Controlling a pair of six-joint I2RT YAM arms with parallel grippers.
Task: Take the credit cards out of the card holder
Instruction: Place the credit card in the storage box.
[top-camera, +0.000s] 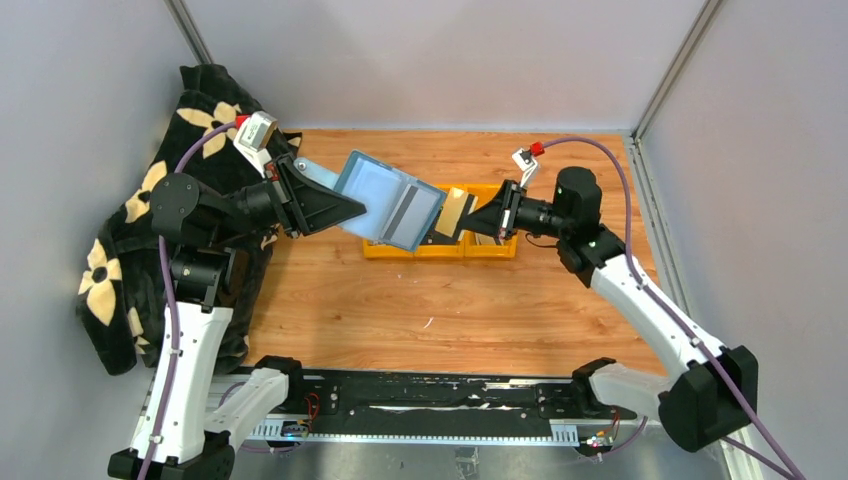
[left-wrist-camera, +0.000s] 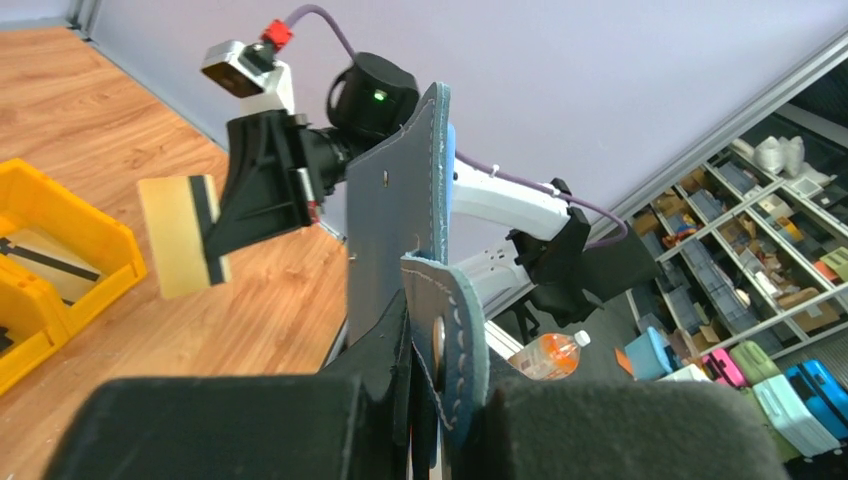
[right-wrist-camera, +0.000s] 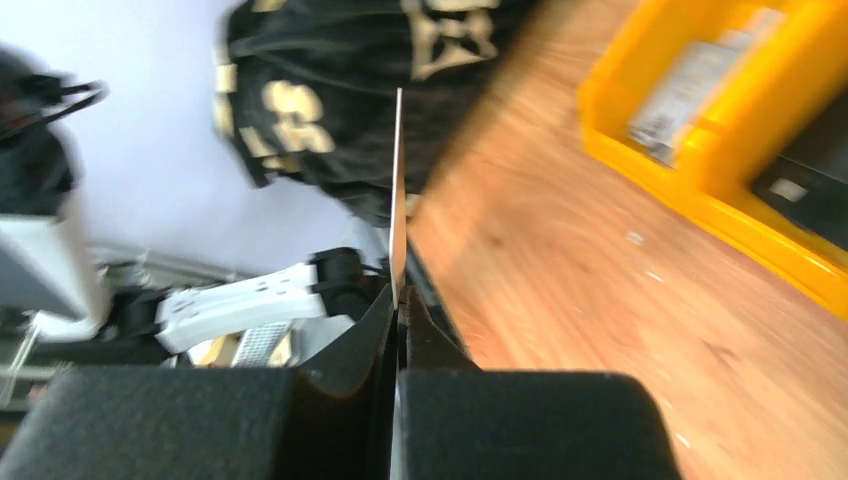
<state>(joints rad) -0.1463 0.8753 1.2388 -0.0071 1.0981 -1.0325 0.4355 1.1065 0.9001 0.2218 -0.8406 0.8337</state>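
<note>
- Left gripper (top-camera: 352, 212), centre-left of the top view: fingers pressed together on one edge of the card holder (top-camera: 392, 205), near its strap tab. The holder hangs open in the air, pale-blue inside up, at mid-frame above the yellow bins (top-camera: 440, 250).
- Right gripper (top-camera: 474, 222), just right of centre: fingers pinched shut on a pale yellow card (top-camera: 457, 210) with a dark stripe. The card is clear of the holder, just beside its right edge and over the bins.
- Right wrist view: the card is seen edge-on, gripped only along its lower edge.
- Risk: the hold on slick plastic is shallow. A quick swing, or a knock against the holder, could twist the card out and drop it on the table (top-camera: 330, 300) rather than in a bin.
- Risk: the holder is held by one edge only, so it may sag or fold shut and make the next pull awkward.
- Risk: a grey striped card (top-camera: 405, 215) appears to sit in the holder's right half. More tilt could let it slide out.
- Count: holder, one. Cards: one pinched, one seemingly in the holder, at least one lying in a bin. Bins: three, I judge. Arms: two.
</note>
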